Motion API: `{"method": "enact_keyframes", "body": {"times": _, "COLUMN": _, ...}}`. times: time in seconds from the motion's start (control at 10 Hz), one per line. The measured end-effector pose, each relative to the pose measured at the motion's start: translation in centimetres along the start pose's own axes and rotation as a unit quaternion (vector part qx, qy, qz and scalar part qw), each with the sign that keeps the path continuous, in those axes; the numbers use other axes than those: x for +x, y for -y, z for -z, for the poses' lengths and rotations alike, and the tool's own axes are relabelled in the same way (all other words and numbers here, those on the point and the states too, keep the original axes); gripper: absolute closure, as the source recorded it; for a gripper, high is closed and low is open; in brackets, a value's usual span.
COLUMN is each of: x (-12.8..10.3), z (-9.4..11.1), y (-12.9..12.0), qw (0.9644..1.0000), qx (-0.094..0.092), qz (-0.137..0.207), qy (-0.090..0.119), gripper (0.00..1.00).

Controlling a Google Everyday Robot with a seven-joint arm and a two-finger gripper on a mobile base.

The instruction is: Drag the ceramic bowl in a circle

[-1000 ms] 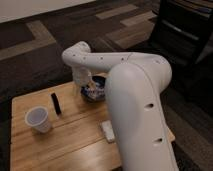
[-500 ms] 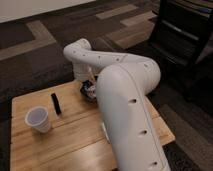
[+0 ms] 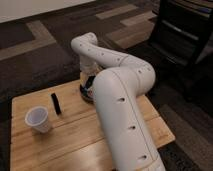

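Note:
The ceramic bowl (image 3: 87,91) is a dark blue bowl near the far edge of the wooden table (image 3: 70,135). Only its left part shows; my white arm (image 3: 120,100) covers the rest. My gripper (image 3: 89,80) points down from well above the bowl, at the end of the arm's bent wrist.
A white translucent plastic cup (image 3: 38,119) stands at the table's left. A small black stick-like object (image 3: 55,103) lies between the cup and the bowl. A dark chair or shelf (image 3: 182,30) stands at the far right on the carpet.
The arm's big link has swung leftward, uncovering more of the table's right side. The gripper stays above the bowl but has shifted.

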Motion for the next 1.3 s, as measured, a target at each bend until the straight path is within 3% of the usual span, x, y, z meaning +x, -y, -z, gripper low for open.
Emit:
{"method": "enact_keyframes", "body": {"times": 0.3, "x": -0.8, "z": 0.3, "y": 3.9, "qw": 0.9998, "qx": 0.02, "qz": -0.007, "qy": 0.008, "gripper": 0.35}}
{"method": "enact_keyframes", "body": {"times": 0.6, "x": 1.7, "z": -1.1, "y": 7.6, "qw": 0.9978, "qx": 0.004, "qz": -0.064, "qy": 0.017, "gripper": 0.35}}
{"method": "enact_keyframes", "body": {"times": 0.8, "x": 3.9, "z": -0.7, "y": 9.4, "qw": 0.9947, "qx": -0.001, "qz": -0.1, "qy": 0.025, "gripper": 0.35}}
{"method": "enact_keyframes", "body": {"times": 1.1, "x": 7.3, "z": 0.0, "y": 8.1, "qw": 0.9907, "qx": -0.002, "qz": -0.134, "qy": 0.021, "gripper": 0.35}}
{"method": "enact_keyframes", "body": {"times": 1.3, "x": 9.9, "z": 0.5, "y": 5.4, "qw": 0.9874, "qx": -0.002, "qz": -0.157, "qy": 0.02, "gripper": 0.35}}
